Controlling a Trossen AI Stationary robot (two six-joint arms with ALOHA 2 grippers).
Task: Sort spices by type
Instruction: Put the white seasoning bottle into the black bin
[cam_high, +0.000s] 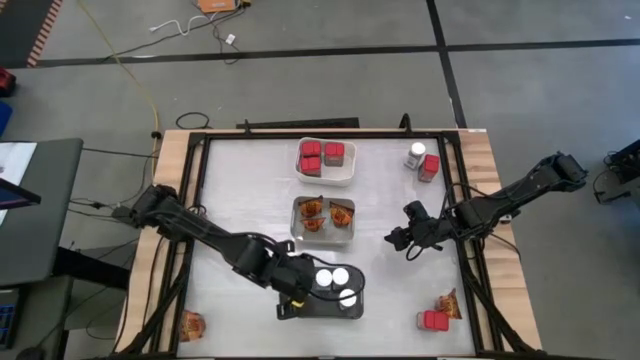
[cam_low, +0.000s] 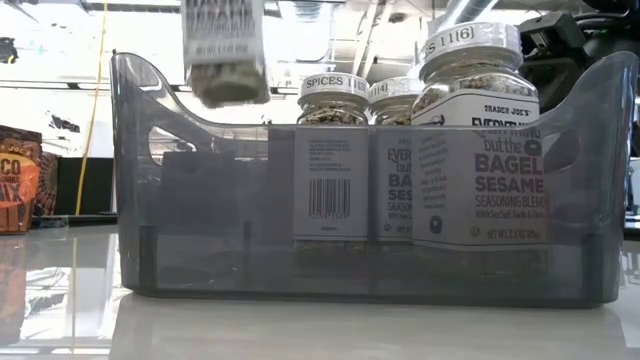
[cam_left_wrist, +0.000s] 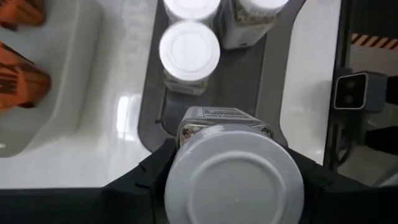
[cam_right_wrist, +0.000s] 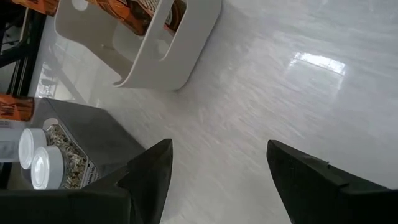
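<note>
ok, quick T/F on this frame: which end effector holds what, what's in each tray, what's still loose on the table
1. The left end effector holds a jar over the dark grey tray. True.
2. The right end effector grips a red box. False: it is open and empty over bare table.
3. Three white-lidded jars already stand in the dark grey tray. True.
4. The white tray holds orange packets. False: it holds red boxes; the packets sit in the clear tray.
5. No spices remain loose on the table. False: a jar and red box stand at the far right, and more lie near both front corners.
</note>
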